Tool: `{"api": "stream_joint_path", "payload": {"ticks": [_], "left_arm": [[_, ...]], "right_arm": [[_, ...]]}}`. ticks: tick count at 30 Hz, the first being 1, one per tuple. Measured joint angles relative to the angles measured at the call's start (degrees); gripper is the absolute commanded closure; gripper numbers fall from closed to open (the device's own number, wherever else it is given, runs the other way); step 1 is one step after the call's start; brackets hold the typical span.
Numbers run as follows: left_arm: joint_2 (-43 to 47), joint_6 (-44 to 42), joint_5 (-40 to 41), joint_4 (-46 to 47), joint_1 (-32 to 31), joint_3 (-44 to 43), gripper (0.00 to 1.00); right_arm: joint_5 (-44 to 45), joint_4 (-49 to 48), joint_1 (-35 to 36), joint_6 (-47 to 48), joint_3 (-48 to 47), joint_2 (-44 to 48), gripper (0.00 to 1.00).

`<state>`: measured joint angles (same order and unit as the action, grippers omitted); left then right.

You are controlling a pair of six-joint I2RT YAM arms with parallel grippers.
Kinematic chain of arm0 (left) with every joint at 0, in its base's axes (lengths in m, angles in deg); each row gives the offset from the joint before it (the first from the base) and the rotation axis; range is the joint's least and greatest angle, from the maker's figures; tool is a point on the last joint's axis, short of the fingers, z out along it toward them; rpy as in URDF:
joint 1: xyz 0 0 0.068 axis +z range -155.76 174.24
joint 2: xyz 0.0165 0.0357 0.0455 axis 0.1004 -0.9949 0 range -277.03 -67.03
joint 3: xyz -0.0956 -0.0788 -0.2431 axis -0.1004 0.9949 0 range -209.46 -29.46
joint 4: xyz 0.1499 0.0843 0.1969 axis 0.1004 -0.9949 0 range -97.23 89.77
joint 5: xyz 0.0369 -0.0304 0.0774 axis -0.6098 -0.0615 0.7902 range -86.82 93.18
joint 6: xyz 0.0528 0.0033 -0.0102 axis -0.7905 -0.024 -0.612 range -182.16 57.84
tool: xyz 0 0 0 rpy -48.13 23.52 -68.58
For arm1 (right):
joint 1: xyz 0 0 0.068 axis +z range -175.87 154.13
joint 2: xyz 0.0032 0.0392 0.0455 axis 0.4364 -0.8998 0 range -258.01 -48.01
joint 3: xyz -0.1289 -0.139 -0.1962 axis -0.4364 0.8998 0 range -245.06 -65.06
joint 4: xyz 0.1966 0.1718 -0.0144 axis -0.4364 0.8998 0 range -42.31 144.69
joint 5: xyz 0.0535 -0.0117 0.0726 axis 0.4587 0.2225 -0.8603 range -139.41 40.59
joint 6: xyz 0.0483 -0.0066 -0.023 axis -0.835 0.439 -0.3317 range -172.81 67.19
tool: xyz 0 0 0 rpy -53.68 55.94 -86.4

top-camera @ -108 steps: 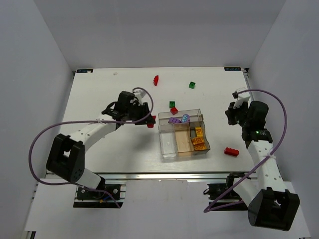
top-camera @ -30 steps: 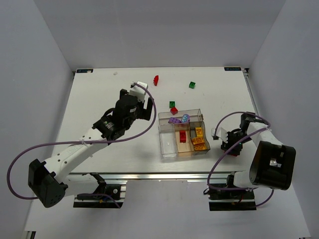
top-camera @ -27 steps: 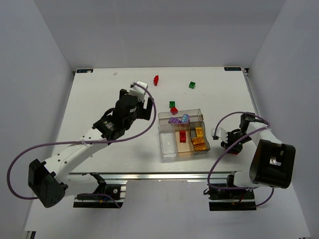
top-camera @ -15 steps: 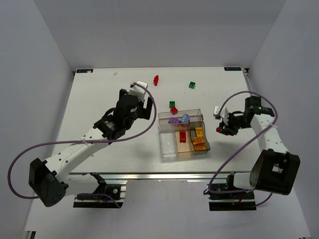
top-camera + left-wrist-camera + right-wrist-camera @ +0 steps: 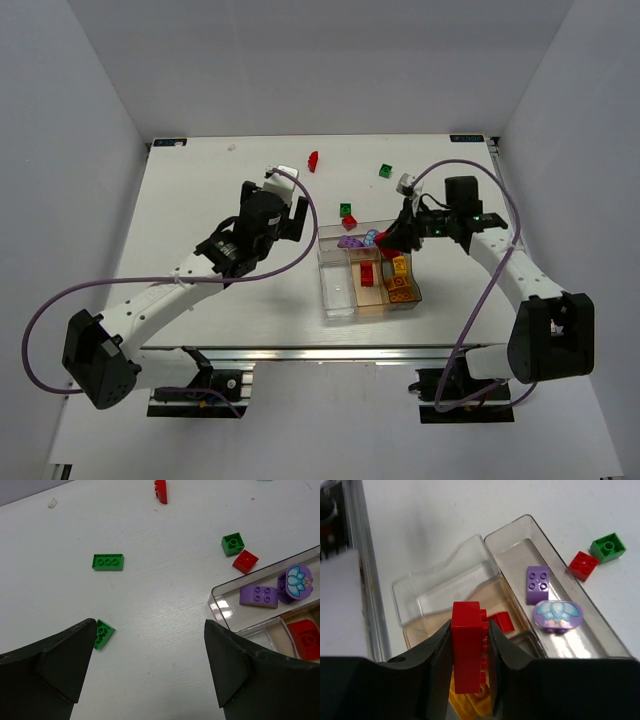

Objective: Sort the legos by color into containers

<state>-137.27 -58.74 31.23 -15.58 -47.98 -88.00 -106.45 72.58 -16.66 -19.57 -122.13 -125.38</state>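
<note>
Jaws clamped on a red brick [image 5: 468, 645], the right gripper [image 5: 392, 240] hangs above the divided tray [image 5: 338, 292]. A second red brick [image 5: 367, 273] lies in the tray's amber section, yellow-orange bricks [image 5: 400, 282] in the section beside it and lilac pieces [image 5: 258, 594] in the wide far one. The left gripper [image 5: 149, 630], jaws apart, hovers over the white surface [image 5: 200, 200] left of the tray, near loose green bricks [image 5: 107, 561] and a small red square [image 5: 245, 561].

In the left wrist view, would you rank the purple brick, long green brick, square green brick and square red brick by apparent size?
1. purple brick
2. long green brick
3. square green brick and square red brick: alike, unranked.
</note>
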Motion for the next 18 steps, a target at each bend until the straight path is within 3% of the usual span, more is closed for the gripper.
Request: {"api": "stream_joint_path", "payload": {"ticks": [3,8,13,18], "left_arm": [[-0.9,0.0,0.7,0.2,0.0,0.0,0.02],[-2.9,0.0,1.3,0.4,0.0,0.1,0.02],[-4.6,0.0,1.2,1.1,0.1,0.3,0.02],[-8.2,0.8,-0.6,1.6,1.1,-0.7,0.02]], "right_arm": [[4.7,-10.4,3.4,-14.7,4.7,0.2,1.00],[15.7,-18.6,8.0,-29.9,9.2,0.8,1.00],[24.0,-21.2,10.9,-34.6,10.9,0.8,0.93],[28.5,-20.0,12.6,-34.0,11.1,0.0,0.73]]}}
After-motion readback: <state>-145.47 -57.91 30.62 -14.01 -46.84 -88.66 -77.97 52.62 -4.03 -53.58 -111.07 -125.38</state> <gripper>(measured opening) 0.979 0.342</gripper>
